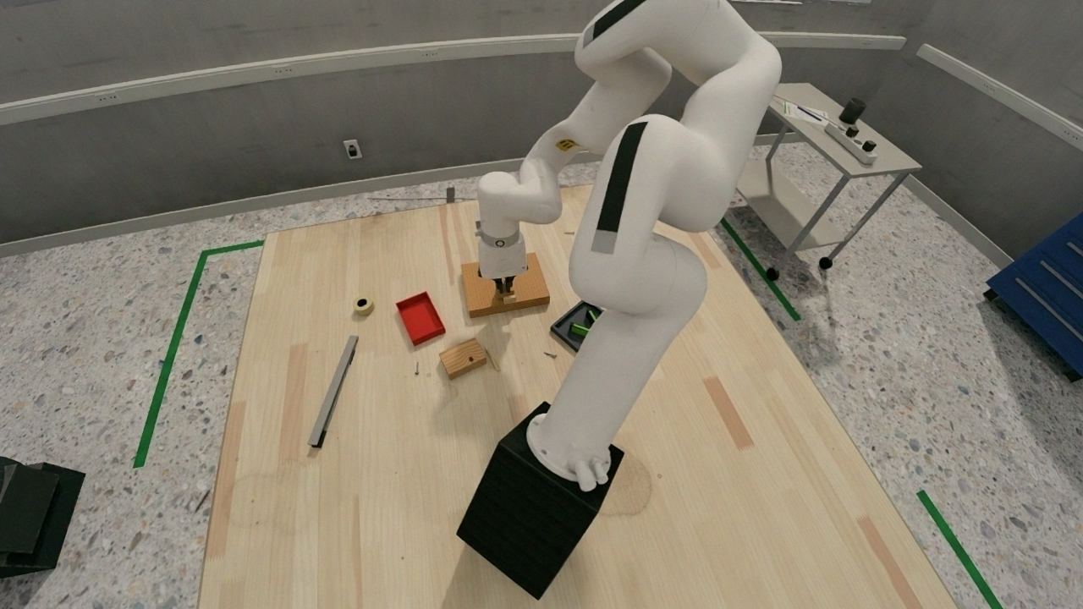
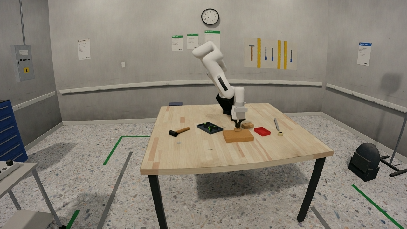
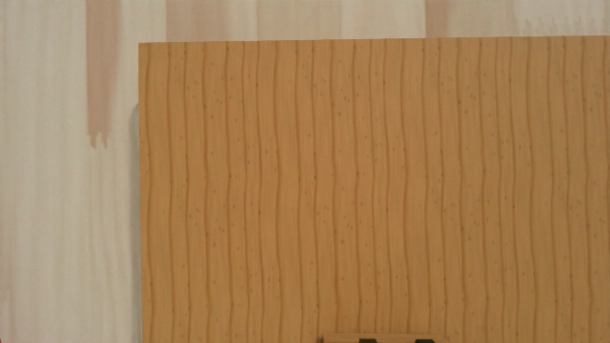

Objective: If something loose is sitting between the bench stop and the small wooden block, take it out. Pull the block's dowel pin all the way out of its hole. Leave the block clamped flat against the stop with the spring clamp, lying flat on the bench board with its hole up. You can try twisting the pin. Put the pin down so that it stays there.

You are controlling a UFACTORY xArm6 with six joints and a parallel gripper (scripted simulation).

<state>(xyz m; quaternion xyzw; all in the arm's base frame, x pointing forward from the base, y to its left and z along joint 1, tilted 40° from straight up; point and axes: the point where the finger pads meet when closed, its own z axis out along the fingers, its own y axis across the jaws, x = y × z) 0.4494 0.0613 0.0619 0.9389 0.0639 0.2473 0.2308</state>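
The orange-brown bench board (image 1: 505, 286) lies mid-table; it also shows in the exterior view (image 2: 237, 135) and fills the wrist view (image 3: 372, 191). My gripper (image 1: 505, 288) points straight down at the board's edge nearest the arm's base. It is shut on a small light wooden piece (image 1: 509, 299) there. That piece and my dark fingertips just show at the wrist view's bottom edge (image 3: 383, 339). I cannot tell what the piece is. A larger wooden block (image 1: 462, 357) with a dark hole on top lies on the table off the board. A thin stick (image 1: 492, 359) lies beside it.
A red tray (image 1: 420, 317) lies left of the board. A black tray with green parts (image 1: 577, 326) lies right of it, by the arm. A tape roll (image 1: 363, 304), a metal bar (image 1: 332, 391), a hammer (image 2: 178, 131) and small nails (image 1: 550, 353) lie around.
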